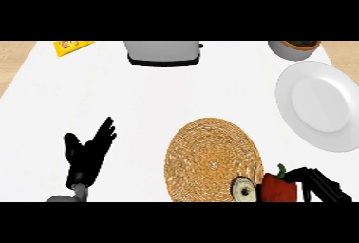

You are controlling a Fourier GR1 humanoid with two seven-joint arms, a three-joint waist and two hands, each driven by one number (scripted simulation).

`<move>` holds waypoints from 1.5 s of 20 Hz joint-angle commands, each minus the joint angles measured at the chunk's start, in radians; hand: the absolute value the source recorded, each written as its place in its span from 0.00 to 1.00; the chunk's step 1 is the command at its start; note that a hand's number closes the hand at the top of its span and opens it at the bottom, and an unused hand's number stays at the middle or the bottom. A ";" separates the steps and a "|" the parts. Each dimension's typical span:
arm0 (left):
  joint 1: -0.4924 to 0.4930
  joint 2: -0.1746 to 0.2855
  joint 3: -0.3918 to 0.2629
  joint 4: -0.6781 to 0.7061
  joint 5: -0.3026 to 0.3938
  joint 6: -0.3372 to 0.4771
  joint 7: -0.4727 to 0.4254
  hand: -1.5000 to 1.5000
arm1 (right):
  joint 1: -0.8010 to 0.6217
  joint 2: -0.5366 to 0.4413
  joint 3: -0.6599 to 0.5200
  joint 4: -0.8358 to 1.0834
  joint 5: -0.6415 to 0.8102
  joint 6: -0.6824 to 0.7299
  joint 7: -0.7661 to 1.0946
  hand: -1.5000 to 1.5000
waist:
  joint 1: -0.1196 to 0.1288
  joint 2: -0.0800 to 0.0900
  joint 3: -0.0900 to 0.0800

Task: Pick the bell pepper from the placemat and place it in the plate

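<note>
right hand (324,186): fingers curled round pepper (279,189) | pepper just left of the palm, at mat (210,156) edge | plate (316,107) beyond hand, apart | left hand (85,159) far left, open, resting

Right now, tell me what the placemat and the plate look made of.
Placemat: woven straw or wicker, matte; tan fibres coil in rings from its centre. Plate: likely glazed ceramic, smooth and white with soft shading across it, though plastic cannot be excluded.
</note>
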 commanded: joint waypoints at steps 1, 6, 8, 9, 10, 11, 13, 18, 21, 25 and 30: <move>-0.020 0.016 0.011 -0.013 0.006 -0.017 0.016 0.50 | -0.094 -0.038 -0.073 0.090 -0.219 -0.113 -0.074 1.00 | 0.014 0.001 0.002; 0.018 0.010 0.010 -0.024 0.016 -0.023 0.009 0.50 | -0.157 -0.047 -0.226 0.229 -0.377 -0.108 -0.171 1.00 | 0.019 0.002 0.004; -0.026 -0.007 -0.004 0.016 -0.009 -0.011 0.011 0.50 | -0.219 -0.024 -0.261 0.302 -0.451 -0.058 -0.225 1.00 | 0.020 0.008 0.005; -0.021 -0.037 -0.030 0.011 -0.025 0.009 0.007 0.50 | -0.268 -0.041 -0.298 0.317 -0.495 -0.007 -0.236 1.00 | 0.025 0.008 0.005; -0.027 -0.021 -0.022 -0.010 -0.013 -0.006 0.023 0.50 | -0.279 0.005 -0.304 0.389 -0.507 -0.016 -0.278 1.00 | 0.033 0.009 0.005; -0.034 0.010 0.017 0.002 0.016 -0.038 0.009 0.50 | -0.287 -0.045 -0.350 0.389 -0.551 0.034 -0.283 1.00 | 0.029 0.010 0.005; 0.003 -0.010 -0.014 -0.041 -0.002 -0.013 0.023 0.50 | -0.306 -0.010 -0.389 0.451 -0.608 0.067 -0.364 1.00 | 0.036 0.008 0.007; -0.020 -0.007 0.001 -0.004 0.006 -0.031 0.010 0.50 | -0.398 0.018 -0.524 0.624 -0.766 0.271 -0.550 1.00 | 0.038 0.014 0.006; -0.024 -0.025 -0.019 -0.013 -0.017 -0.002 0.030 0.50 | -0.425 0.012 -0.636 0.748 -0.849 0.398 -0.695 1.00 | 0.028 0.012 0.005; -0.043 -0.029 -0.029 0.018 -0.027 -0.027 -0.010 0.50 | -0.471 -0.067 -0.527 1.031 -0.776 0.565 -0.588 0.00 | 0.075 0.029 0.000; -0.042 -0.017 -0.018 0.025 -0.016 -0.046 -0.009 0.50 | -0.555 0.012 -0.566 1.222 -0.829 0.749 -0.779 0.00 | 0.082 0.030 0.005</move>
